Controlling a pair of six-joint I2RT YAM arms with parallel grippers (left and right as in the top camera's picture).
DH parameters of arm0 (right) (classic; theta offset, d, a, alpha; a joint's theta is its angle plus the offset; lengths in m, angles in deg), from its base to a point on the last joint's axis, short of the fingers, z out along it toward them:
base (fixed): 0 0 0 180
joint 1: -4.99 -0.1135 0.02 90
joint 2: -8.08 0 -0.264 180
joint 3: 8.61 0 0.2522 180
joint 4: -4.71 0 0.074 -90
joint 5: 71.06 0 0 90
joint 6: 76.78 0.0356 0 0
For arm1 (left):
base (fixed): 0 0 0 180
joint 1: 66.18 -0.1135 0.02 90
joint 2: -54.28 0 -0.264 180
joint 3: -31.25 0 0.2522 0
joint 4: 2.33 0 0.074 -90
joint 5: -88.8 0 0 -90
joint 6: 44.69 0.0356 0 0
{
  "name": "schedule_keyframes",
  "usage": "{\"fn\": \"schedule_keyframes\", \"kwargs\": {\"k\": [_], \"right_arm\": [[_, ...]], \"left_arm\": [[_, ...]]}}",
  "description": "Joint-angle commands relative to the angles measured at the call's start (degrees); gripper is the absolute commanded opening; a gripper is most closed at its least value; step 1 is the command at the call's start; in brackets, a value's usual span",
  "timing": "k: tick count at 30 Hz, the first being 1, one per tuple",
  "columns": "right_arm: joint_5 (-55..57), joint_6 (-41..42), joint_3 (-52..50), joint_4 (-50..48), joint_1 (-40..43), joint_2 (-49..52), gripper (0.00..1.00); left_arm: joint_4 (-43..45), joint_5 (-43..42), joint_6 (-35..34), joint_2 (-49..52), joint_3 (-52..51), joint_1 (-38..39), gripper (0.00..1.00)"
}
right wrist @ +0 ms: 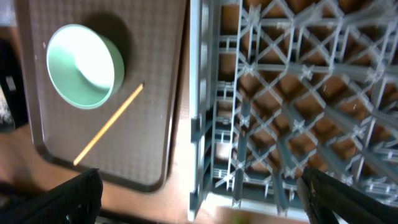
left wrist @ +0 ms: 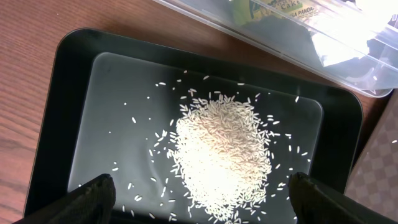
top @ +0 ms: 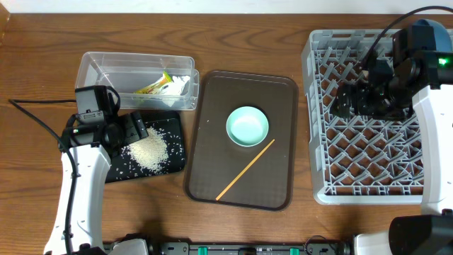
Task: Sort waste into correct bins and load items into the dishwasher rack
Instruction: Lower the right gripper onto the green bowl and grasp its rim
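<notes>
**Two pincers, both spread wide, nothing in either**

So the left gripper (left wrist: pixel 199 200) hangs low over the black bin (left wrist: pixel 74 62) with its jaws wide apart and empty. The rice heap (left wrist: pixel 221 149) sits in the bin right under and just ahead of the fingertips, with stray grains all around. Just past the bin is the clear tub (top: pixel 99 67), holding the wrapper (top: pixel 157 85) and the tissue (top: pixel 182 83).

The right gripper (right wrist: pixel 199 200) is wide and empty too, over the rack (top: pixel 318 142). The mint bowl (top: pixel 248 126) and wooden stick (top: pixel 245 168) lie apart from it on the brown tray (top: pixel 212 92) beside the rack.
</notes>
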Motion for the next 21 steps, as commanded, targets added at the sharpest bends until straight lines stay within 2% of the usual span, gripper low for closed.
{"fn": "schedule_keyframes", "kwargs": {"k": [1, 9, 12, 18, 21], "right_arm": [[-1.27, 0.72, 0.09, -0.7, -0.48, -0.59, 0.99], [-10.84, 0.48, 0.11, -3.67, -0.59, -0.59, 0.99], [-11.21, 0.52, 0.11, -4.61, -2.08, -0.59, 0.99], [-10.19, 1.42, 0.11, -7.61, -11.13, -0.59, 0.95], [-3.52, 7.23, 0.09, -10.91, -16.87, -0.57, 0.94]], "left_arm": [[-0.17, 0.33, 0.11, -0.57, 0.24, -0.24, 0.91], [-0.17, 0.31, 0.11, -0.57, 0.24, -0.24, 0.91], [-0.17, 0.33, 0.11, -0.57, 0.24, -0.24, 0.91], [-0.17, 0.33, 0.11, -0.57, 0.24, -0.24, 0.91], [-0.17, 0.33, 0.11, -0.57, 0.24, -0.24, 0.91]]}}
